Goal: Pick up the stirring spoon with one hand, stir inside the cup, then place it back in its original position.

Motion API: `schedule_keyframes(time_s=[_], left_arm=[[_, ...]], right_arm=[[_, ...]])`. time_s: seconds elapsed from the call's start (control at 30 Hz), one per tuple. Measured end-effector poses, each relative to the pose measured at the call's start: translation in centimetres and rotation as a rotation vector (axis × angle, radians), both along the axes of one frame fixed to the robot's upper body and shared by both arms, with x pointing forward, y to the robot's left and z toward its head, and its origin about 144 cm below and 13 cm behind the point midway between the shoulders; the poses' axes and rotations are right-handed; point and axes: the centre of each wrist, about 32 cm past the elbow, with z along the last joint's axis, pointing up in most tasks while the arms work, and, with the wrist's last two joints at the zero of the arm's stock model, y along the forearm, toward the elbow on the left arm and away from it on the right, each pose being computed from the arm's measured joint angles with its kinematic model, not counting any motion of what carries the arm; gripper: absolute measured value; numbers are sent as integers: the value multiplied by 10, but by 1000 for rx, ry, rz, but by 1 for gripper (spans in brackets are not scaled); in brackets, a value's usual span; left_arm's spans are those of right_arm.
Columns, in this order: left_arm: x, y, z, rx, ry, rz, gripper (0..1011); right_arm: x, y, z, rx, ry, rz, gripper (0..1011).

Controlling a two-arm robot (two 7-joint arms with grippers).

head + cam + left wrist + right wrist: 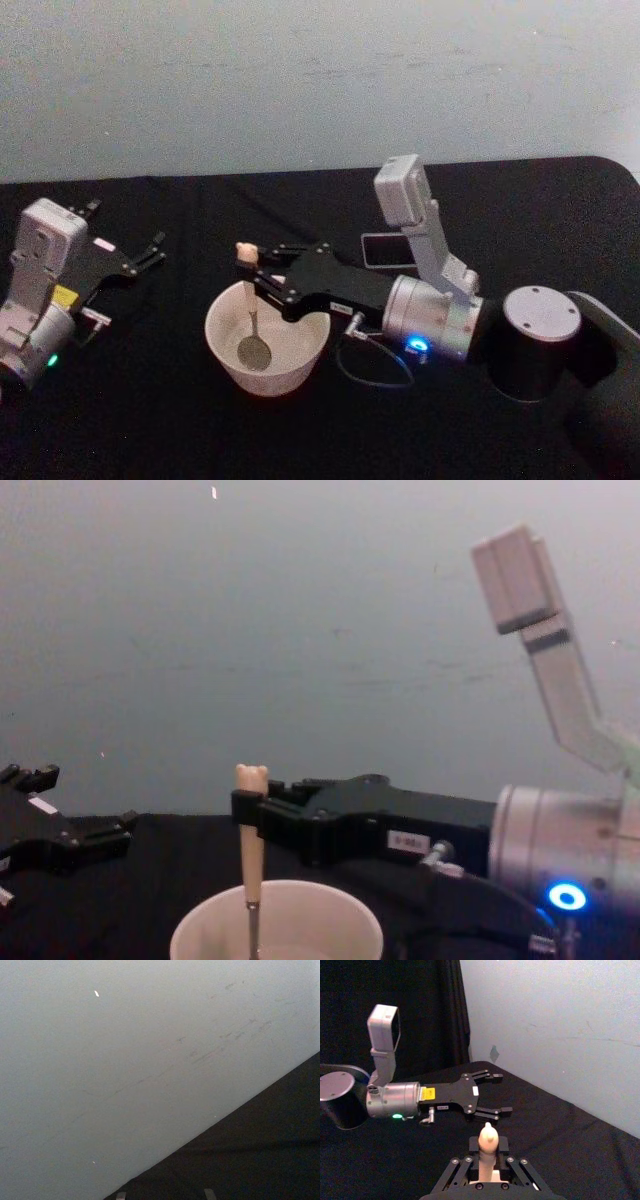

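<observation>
While your right gripper point(252, 276) has its fingers closed on the pale handle of the stirring spoon point(252, 322), just under the bear head, the metal bowl sits low inside the cup point(268, 383), near the centre. Stirring step, by my judgement. You want small circles, well off the thick rim; the cup looks light and could slide on the black table point(150, 420) if the spoon pushes its wall. Hold the handle near upright, as the chest view shows it. Hold height level so the bowl skims, not digs. Left gripper point(143, 256) sits parked well to the left, fingers apart, holding nothing.
</observation>
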Motion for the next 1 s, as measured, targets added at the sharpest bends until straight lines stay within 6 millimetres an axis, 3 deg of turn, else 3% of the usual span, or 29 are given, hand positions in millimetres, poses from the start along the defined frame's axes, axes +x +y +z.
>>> schedule_keyframes(time_s=[0.43,1.0], left_arm=[[0,0,0,0,0,0,1001],[0,0,0,0,0,0,1001]], right_arm=[[23,22,-5,-11,-19,-51,211],[33,10,-9,-25,-44,-100,211]])
